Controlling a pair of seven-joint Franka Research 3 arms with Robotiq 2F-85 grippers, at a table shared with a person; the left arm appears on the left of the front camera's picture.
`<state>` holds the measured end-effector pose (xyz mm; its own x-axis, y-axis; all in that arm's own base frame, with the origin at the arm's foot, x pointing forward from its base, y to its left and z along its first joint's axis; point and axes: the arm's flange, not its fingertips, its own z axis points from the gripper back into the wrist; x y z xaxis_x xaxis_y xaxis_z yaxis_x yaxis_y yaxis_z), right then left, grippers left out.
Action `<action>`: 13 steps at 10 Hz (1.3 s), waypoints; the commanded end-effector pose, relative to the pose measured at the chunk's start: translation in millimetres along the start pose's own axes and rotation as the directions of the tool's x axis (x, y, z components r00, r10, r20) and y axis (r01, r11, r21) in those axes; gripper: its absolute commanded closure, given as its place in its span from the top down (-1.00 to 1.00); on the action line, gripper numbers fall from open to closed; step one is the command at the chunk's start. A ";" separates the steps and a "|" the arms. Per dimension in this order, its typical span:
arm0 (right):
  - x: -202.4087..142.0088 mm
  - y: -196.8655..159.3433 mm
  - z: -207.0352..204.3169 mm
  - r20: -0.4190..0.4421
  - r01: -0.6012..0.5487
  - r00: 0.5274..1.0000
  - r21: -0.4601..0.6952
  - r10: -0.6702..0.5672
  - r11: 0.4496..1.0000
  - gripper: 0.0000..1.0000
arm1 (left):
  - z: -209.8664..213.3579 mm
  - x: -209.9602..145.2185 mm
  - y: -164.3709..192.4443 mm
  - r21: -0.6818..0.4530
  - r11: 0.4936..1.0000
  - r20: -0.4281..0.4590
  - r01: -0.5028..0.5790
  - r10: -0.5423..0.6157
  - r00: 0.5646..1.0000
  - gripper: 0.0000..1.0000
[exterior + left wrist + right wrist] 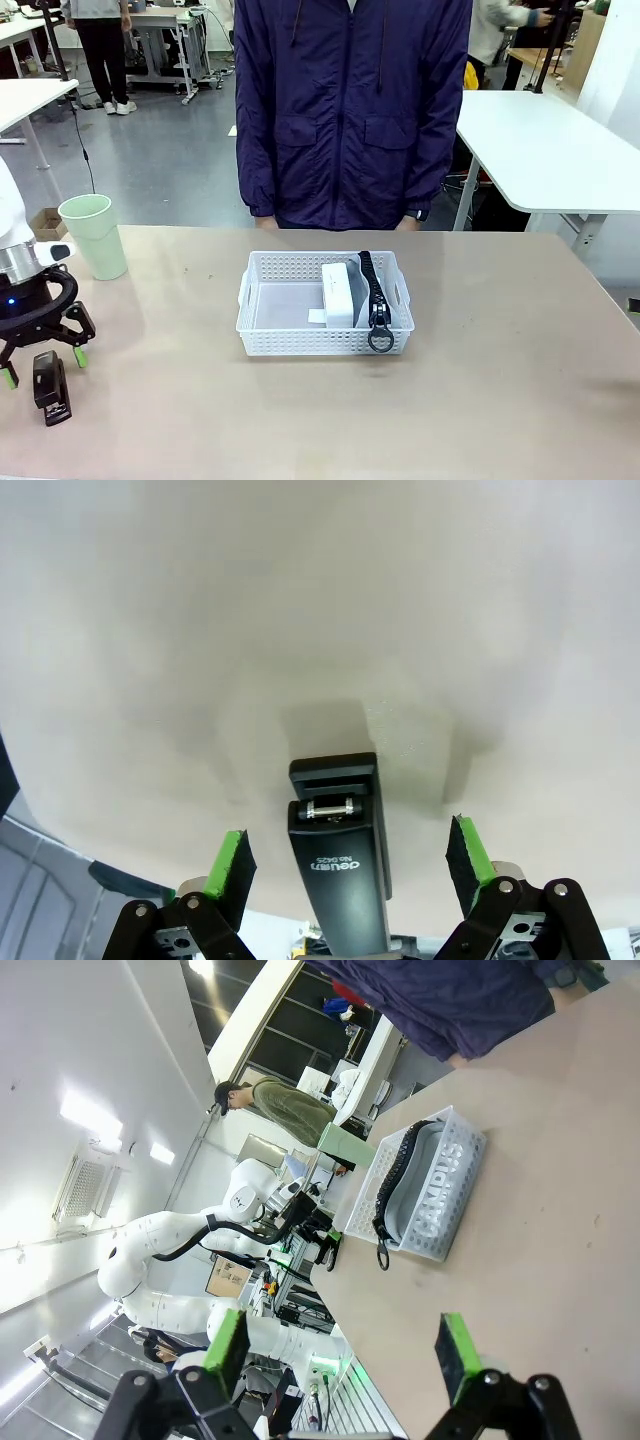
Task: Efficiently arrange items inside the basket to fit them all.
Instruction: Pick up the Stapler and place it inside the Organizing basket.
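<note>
Under left pincer (350,835): stapler (336,880) marked "deli"; on basket (457,1172) side, "CAMPUS".

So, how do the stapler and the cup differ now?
The stapler is black and lies flat; the cup is pale green and stands upright. The stapler lies under the open left gripper; the cup stands free. Both are on the table, outside the basket.

White tables (545,140), grey floor (160,150)
</note>
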<state>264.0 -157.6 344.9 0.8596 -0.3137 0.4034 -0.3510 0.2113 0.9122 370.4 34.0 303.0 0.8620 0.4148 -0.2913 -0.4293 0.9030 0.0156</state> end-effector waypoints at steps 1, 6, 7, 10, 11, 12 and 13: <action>1.1 4.6 -0.7 0.012 0.005 1.000 0.012 -0.005 1.000 1.00 | -10.3 -12.7 7.0 -0.036 0.999 -0.005 0.024 -0.024 1.000 1.00; 1.1 4.6 -0.7 0.012 0.005 1.000 0.012 -0.005 1.000 1.00 | -8.9 -13.3 4.1 -0.051 0.997 -0.029 0.054 -0.055 0.998 -0.15; 1.1 4.6 -0.7 0.012 0.005 1.000 0.012 -0.005 1.000 1.00 | -8.9 -13.0 4.3 -0.047 0.998 -0.027 0.050 -0.051 0.998 -1.00; 1.1 4.6 -0.7 0.012 0.005 1.000 0.012 -0.005 1.000 1.00 | -7.9 -12.5 4.5 -0.040 0.998 -0.024 0.053 -0.054 0.998 -0.68; 1.1 4.6 -0.7 0.012 0.005 1.000 0.012 -0.005 1.000 1.00 | -6.8 -12.5 5.1 -0.044 0.998 -0.021 0.050 -0.051 0.998 -0.87; 1.1 4.6 -0.7 0.012 0.005 1.000 0.012 -0.005 1.000 1.00 | -5.9 -12.5 5.7 -0.050 0.998 -0.019 0.047 -0.048 0.999 -1.00; 1.1 4.6 -0.7 0.012 0.005 1.000 0.012 -0.005 1.000 1.00 | -5.1 -12.6 6.6 -0.053 0.998 -0.017 0.045 -0.046 0.999 -1.00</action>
<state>264.0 -157.5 344.9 0.8596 -0.3137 0.4034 -0.3511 0.2113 0.9122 370.1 32.4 302.5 0.8752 0.3726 -0.3084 -0.4014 0.9153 -0.0335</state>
